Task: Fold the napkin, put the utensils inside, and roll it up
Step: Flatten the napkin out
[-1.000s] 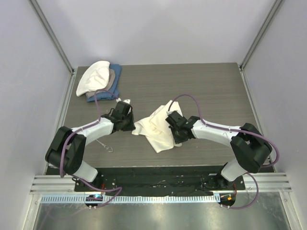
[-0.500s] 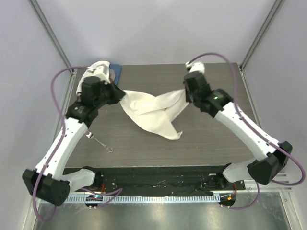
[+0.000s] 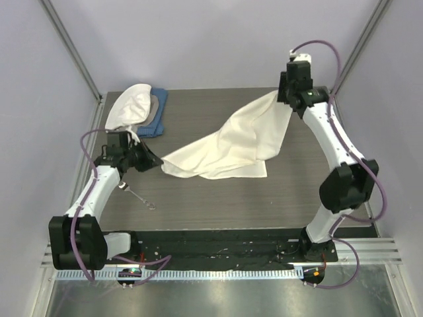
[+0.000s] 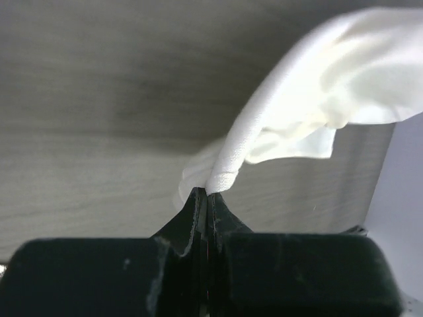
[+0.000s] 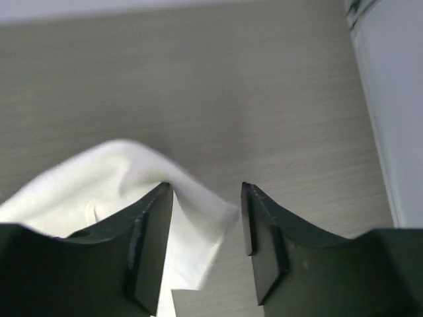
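While my left gripper (image 4: 207,193) is pinched tight on one corner of the napkin (image 3: 231,145), low over the tabletop (image 3: 198,198), the fork (image 3: 139,196) lies nearby toward the arm bases, apart from the cloth. The napkin spreads rightward and rises toward my right gripper (image 5: 205,189), whose jaws stand wide. The cloth seems to brush one finger, though I can't be sure.

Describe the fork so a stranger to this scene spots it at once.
Look at the dark wood-grain table, near-left part, nearer than the stacked cloths in the far-left corner. The fork lies flat on bare wood, left of the cream napkin. It is the only slim silver metal thing, ending in a small ring; its neighbours are cloth.
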Controlling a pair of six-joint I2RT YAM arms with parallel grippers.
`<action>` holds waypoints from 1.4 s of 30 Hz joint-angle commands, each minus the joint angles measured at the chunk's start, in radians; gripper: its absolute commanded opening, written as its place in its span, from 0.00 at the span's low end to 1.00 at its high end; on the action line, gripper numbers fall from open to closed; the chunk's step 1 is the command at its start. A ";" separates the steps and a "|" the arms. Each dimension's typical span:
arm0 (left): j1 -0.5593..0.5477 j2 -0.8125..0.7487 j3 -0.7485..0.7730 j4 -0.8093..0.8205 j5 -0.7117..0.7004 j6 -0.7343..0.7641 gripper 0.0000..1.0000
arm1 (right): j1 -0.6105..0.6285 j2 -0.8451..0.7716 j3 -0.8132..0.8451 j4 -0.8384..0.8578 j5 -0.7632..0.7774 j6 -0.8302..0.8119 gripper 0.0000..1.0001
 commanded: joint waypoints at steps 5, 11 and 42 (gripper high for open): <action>0.003 -0.044 -0.126 0.020 0.083 0.008 0.00 | 0.029 -0.067 -0.417 0.121 -0.299 0.133 0.65; 0.003 -0.037 -0.069 -0.073 0.045 0.073 0.00 | 0.102 -0.137 -0.669 0.230 -0.423 0.200 0.64; 0.003 -0.067 -0.050 -0.132 0.004 0.131 0.00 | 0.139 0.123 -0.611 0.272 -0.525 0.271 0.34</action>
